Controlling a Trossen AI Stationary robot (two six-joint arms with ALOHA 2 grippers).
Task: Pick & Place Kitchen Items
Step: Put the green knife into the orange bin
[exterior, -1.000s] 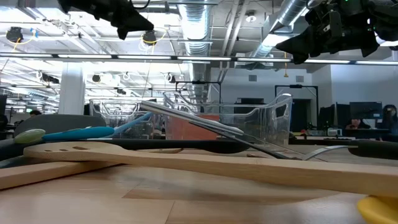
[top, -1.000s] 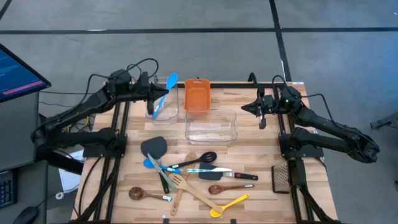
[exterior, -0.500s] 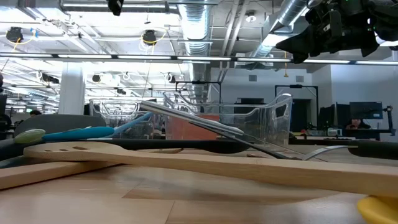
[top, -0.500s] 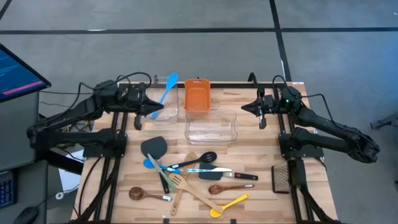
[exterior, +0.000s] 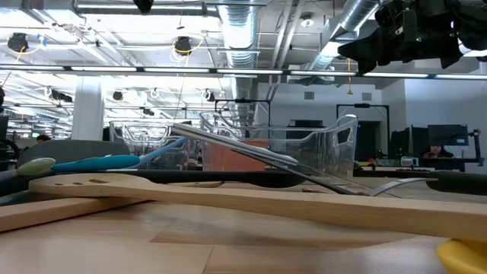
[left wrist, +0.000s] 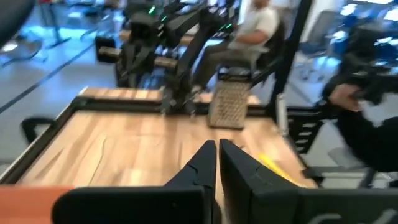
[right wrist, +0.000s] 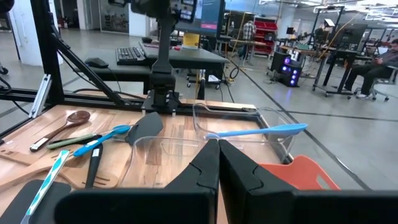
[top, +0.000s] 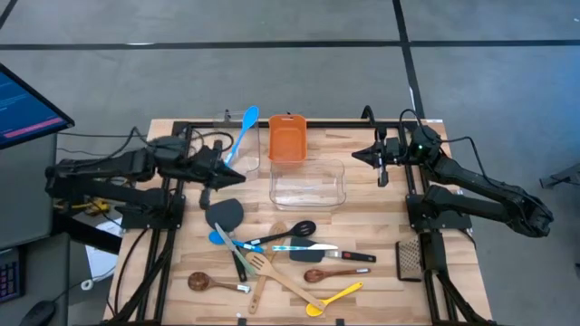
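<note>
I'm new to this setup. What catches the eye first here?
A jumble of utensils lies at the table's near middle. Behind it sits an orange bin, and beside that a blue spoon leans out of a clear tub. Both arms hang above, pincers shut and empty.

An orange bin (top: 287,138) sits beside two clear tubs (top: 308,184).

Two tubs (top: 308,184) and a bin (top: 286,139) sit near the far edge of the worktop (top: 381,213). The bin is in the middle. One tub sits just left of it, with a spoon (top: 241,133) leaning in it. The other tub is just in front of the bin. A pile of utensils (top: 281,258) lies near the front edge. A grater (top: 410,258) lies near the right edge.
</note>
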